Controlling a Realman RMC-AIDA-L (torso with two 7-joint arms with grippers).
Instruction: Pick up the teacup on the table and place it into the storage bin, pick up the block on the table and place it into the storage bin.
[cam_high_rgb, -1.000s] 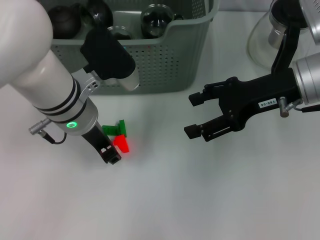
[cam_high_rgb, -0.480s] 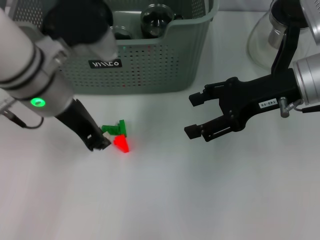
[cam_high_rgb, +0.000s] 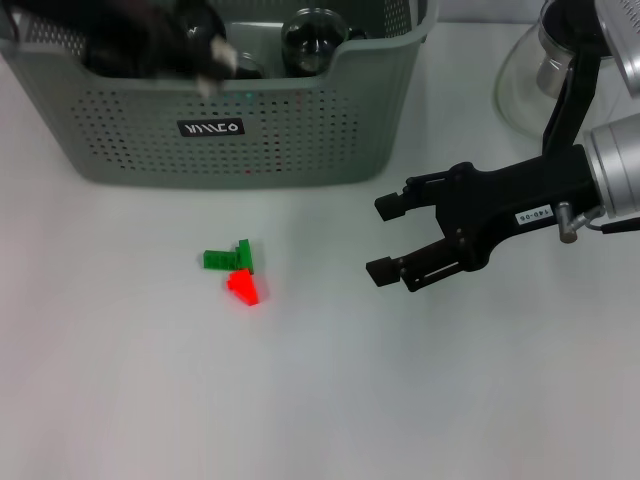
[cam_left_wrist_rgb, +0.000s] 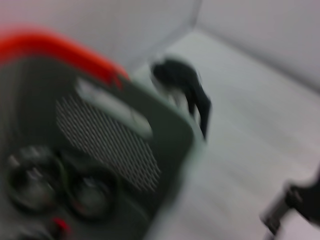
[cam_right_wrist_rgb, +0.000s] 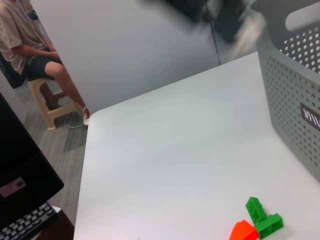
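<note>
Block: the green-and-red block (cam_high_rgb: 233, 270) lies on the tabletop (cam_high_rgb: 320, 400), in front of the storage bin's front wall and clear of it, nothing touching it.
Block's lie: green bar runs roughly parallel to the bin's front wall with a short stub at its right end; the red wedge points toward the near edge, slightly right.
Storage bin: the storage bin (cam_high_rgb: 300, 130) sits at the far left of the tabletop, dark round vessels inside; which is the teacup, can't tell.
Progress: no teacup on the open tabletop, so that half looks done; the block half is not.
Left gripper: the left gripper (cam_high_rgb: 150, 40), a dark blur over the bin's far left; jaws, can't tell.
Right gripper: the right gripper (cam_high_rgb: 385, 238) hovers right of the block, well apart, jaws spread and empty.
Behind it: a glass teapot (cam_high_rgb: 545, 75) by the far right edge.
</note>
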